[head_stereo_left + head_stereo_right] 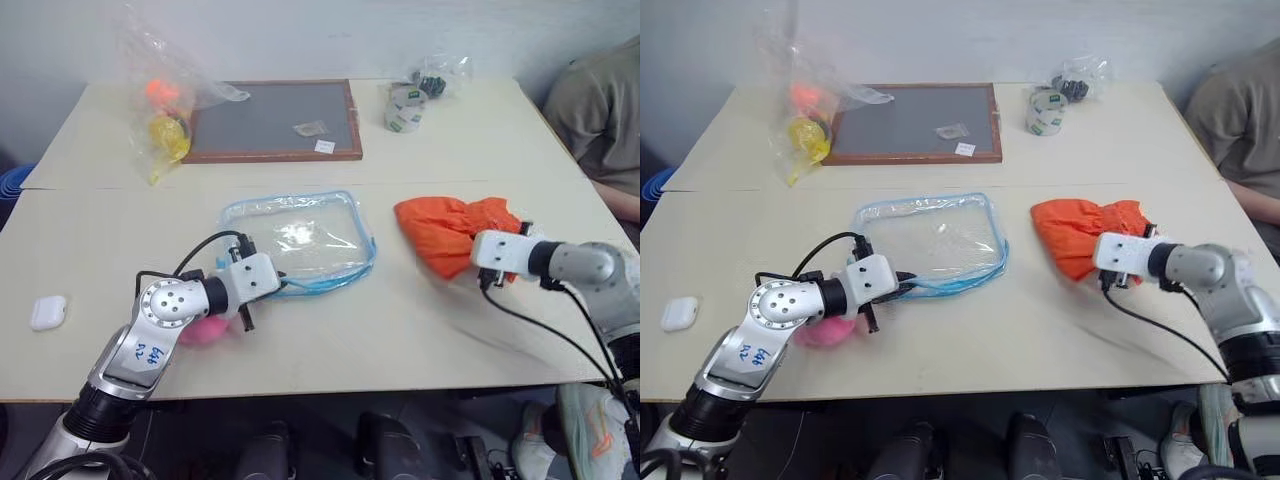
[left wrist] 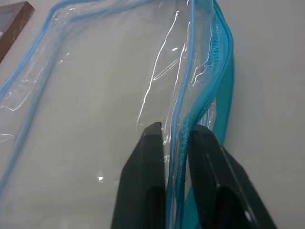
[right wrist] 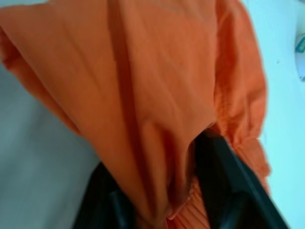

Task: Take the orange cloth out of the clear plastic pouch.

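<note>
- The clear plastic pouch [image 1: 300, 238] lies flat near the middle of the worktop [image 1: 400, 330] with nothing inside it — the pale surface shows straight through its walls.
- The orange cloth [image 1: 445, 230] is out of the pouch, bunched on the worktop to the pouch's right, apart from it.
- The left pincer [image 2: 175, 143] pinches the pouch's light blue edging at the near left corner; in the left wrist view its two black fingers [image 2: 143, 181] stand close together with the blue rim and a fold of clear film between them.
- The right pincer [image 3: 162, 191] is at the near right side of the cloth; in the right wrist view its fingers are spread somewhat, with a fold of orange fabric draped between and over them. Whether they actually press the fabric I cannot tell.
- One crinkled clear bag [image 1: 170, 95] stands at the far left, holding orange and yellow items.
- Counted on the worktop — one framed dark board [image 1: 275, 120], one roll of tape [image 1: 405, 108], one small white case [image 1: 47, 312] near the left edge, one pink plush toy [image 1: 825, 332] beside the left arm.
- A person [image 1: 600, 110] sits at the far right corner.
- The near strip of worktop between the two arms is bare.
</note>
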